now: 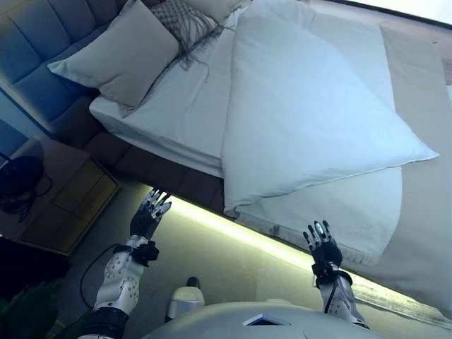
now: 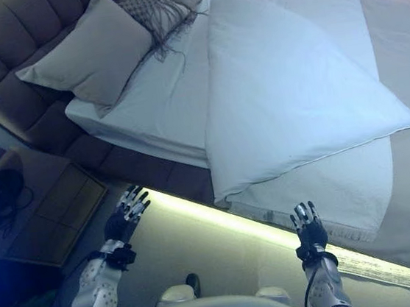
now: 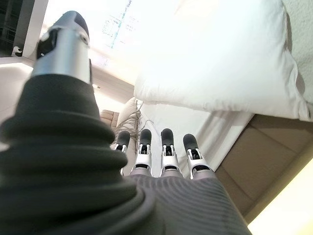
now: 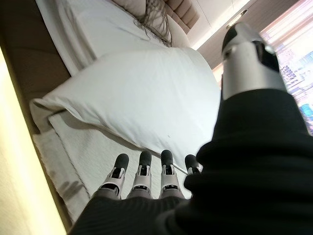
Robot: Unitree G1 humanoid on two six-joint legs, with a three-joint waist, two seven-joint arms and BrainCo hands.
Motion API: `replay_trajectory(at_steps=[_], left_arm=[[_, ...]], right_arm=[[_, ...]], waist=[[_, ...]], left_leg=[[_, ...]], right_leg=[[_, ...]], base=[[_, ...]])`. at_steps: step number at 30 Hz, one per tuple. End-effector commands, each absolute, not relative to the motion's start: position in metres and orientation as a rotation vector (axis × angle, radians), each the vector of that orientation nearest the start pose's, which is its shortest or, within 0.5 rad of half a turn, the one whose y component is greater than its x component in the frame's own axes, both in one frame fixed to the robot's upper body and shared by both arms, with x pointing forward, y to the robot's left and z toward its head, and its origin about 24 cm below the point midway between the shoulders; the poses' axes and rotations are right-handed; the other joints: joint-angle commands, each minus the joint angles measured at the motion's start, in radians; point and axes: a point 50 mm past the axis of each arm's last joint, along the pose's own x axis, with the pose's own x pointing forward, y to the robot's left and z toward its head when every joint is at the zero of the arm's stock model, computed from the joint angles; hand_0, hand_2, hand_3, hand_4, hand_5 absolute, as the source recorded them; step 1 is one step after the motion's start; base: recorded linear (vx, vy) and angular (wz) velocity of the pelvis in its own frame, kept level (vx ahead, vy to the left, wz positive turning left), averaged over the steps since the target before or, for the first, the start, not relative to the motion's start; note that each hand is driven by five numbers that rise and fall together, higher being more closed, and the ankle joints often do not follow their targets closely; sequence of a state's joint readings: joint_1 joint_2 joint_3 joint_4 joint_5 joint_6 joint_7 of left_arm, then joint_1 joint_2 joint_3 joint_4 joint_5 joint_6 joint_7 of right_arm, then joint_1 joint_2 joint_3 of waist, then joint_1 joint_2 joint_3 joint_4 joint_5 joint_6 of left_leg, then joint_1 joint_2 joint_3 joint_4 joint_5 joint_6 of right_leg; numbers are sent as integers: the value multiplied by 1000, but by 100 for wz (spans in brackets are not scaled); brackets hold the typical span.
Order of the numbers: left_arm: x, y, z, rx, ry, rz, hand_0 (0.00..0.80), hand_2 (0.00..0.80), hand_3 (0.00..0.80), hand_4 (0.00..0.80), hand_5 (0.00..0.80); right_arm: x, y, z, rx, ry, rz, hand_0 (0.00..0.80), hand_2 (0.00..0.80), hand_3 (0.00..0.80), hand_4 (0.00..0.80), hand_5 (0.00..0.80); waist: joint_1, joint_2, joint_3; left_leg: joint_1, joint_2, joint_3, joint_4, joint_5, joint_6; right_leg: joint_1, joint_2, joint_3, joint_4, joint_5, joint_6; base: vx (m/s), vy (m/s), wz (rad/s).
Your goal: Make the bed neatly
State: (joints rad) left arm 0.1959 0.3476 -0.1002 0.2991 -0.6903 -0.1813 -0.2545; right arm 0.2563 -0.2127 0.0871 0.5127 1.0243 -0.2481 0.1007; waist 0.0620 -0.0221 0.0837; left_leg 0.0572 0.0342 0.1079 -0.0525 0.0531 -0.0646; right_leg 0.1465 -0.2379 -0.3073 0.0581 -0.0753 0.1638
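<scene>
Clearly the white duvet [image 1: 311, 120] lies folded back in a triangle across the centre of the frame, its lower corner hanging off the bed edge. Both the left hand [image 1: 150, 215] and right hand [image 1: 323, 247] hover empty, fingers straight. Best to grasp that corner and draw it flat toward the pillow [image 1: 120, 53], upper left.

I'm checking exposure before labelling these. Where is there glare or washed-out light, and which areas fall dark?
Eye views: a bright light strip glows under the bed edge, while the nightstand corner lies dim. Left wrist view: the background above the duvet is blown out white. Right wrist view: bright window glare at one corner; the duvet stays evenly lit.
</scene>
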Motion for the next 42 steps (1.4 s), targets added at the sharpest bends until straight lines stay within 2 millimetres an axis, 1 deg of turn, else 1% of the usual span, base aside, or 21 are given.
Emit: replay_trajectory(at_steps=[1,2,4,6,9,11,12,14,15,17,19,23,25,27,28,30,33,36,38,40,42], left_arm=[[206,225,-13,-289,165,-136,0,0,0,0,0],[208,223,-14,-284,171,-148,0,0,0,0,0],[212,220,-13,-283,178,-164,0,0,0,0,0],[213,219,-12,-289,179,-158,0,0,0,0,0],[215,220,-11,-291,184,-128,0,0,0,0,0],[216,220,-10,-281,183,-127,0,0,0,0,0],[217,218,-10,-277,183,-129,0,0,0,0,0],[217,220,-9,-274,182,-134,0,0,0,0,0],[216,222,-9,-273,183,-131,0,0,0,0,0],[213,225,-11,-276,187,-119,0,0,0,0,0],[206,227,-15,-271,196,-111,0,0,0,0,0],[189,233,-21,-275,226,-96,0,0,0,0,0],[183,237,-24,-283,239,-85,0,0,0,0,0],[182,236,-26,-270,251,-97,0,0,0,0,0],[182,235,-26,-270,251,-98,0,0,0,0,0],[184,227,-29,-271,270,-121,0,0,0,0,0],[190,219,-30,-278,266,-129,0,0,0,0,0],[194,215,-29,-282,248,-148,0,0,0,0,0],[196,213,-28,-282,241,-155,0,0,0,0,0],[197,211,-27,-280,238,-162,0,0,0,0,0],[199,210,-28,-274,243,-178,0,0,0,0,0]], right_arm=[[158,-216,-76,758,314,-351,0,0,0,0,0],[155,-215,-77,762,316,-360,0,0,0,0,0],[146,-219,-80,762,327,-374,0,0,0,0,0],[141,-222,-82,755,336,-371,0,0,0,0,0],[138,-224,-84,751,344,-356,0,0,0,0,0],[145,-225,-83,754,337,-345,0,0,0,0,0],[150,-225,-82,754,336,-342,0,0,0,0,0],[155,-225,-81,752,335,-338,0,0,0,0,0],[156,-224,-81,751,339,-339,0,0,0,0,0],[154,-221,-82,749,350,-334,0,0,0,0,0],[145,-221,-85,748,365,-335,0,0,0,0,0],[136,-225,-86,727,381,-355,0,0,0,0,0],[138,-228,-83,698,379,-345,0,0,0,0,0],[140,-232,-81,646,388,-336,0,0,0,0,0],[140,-233,-81,641,389,-336,0,0,0,0,0],[143,-239,-83,600,425,-348,0,0,0,0,0],[147,-243,-83,597,420,-330,0,0,0,0,0],[152,-243,-81,607,399,-333,0,0,0,0,0],[154,-242,-82,617,395,-342,0,0,0,0,0],[156,-242,-83,621,388,-350,0,0,0,0,0],[157,-242,-84,625,380,-368,0,0,0,0,0]], waist=[[-5,17,3],[-12,25,6],[-30,47,16],[-36,52,20],[-44,37,25],[-54,8,29],[-58,-8,30],[-61,-24,36],[-61,-28,37],[-60,-36,33],[-56,-42,19],[-42,-44,-7],[-48,-40,-15],[-52,-38,-22],[-52,-37,-22],[-51,-33,-29],[-57,-26,-25],[-59,-22,-17],[-58,-23,-10],[-56,-26,-5],[-57,-27,0]], left_leg=[[-5,-97,6,161,-163,169],[-8,-108,0,165,-165,181],[-5,-123,-8,165,-162,193],[-1,-129,-13,163,-160,191],[12,-139,-23,163,-175,180],[19,-143,-33,172,-201,163],[24,-149,-37,176,-218,156],[44,-149,-39,172,-248,147],[51,-143,-36,169,-256,146],[59,-130,-32,164,-264,145],[63,-112,-27,159,-262,140],[76,-69,-25,164,-260,115],[91,-38,-21,165,-252,96],[89,-1,-11,179,-222,75],[88,3,-11,181,-218,73],[77,42,-22,209,-150,48],[53,71,-52,261,-76,28],[8,80,-73,344,-34,24],[-17,76,-74,406,-11,26],[-50,67,-53,505,9,29],[-85,88,-24,548,33,28]], right_leg=[[-229,-93,115,356,198,-20],[-273,-102,136,431,218,-23],[-347,-97,165,558,238,-37],[-362,-93,164,570,243,-40],[-365,-77,150,460,271,-29],[-361,-61,144,260,288,-17],[-363,-56,142,160,311,-2],[-372,-49,133,35,356,23],[-374,-43,126,-3,362,27],[-365,-35,114,-36,365,32],[-342,-34,111,-27,348,34],[-302,-18,104,-19,298,30],[-294,3,114,3,263,21],[-277,33,114,15,217,4],[-275,36,112,15,214,2],[-249,71,100,13,181,-28],[-232,110,104,22,142,-67],[-220,136,110,35,106,-104],[-205,150,109,40,88,-122],[-189,160,101,45,69,-141],[-174,171,99,45,63,-155]], base=[[20,315,13],[16,314,33],[35,246,42],[73,110,27],[119,-60,6],[190,-237,2],[202,-244,-12],[209,-207,-11],[206,-190,-8],[200,-194,-2],[201,-239,5],[213,-264,18],[190,-292,1],[144,-290,7],[111,-269,8],[140,-345,4],[93,-303,0],[53,-272,-9],[55,-270,-14],[56,-276,-13],[55,-223,-15]])
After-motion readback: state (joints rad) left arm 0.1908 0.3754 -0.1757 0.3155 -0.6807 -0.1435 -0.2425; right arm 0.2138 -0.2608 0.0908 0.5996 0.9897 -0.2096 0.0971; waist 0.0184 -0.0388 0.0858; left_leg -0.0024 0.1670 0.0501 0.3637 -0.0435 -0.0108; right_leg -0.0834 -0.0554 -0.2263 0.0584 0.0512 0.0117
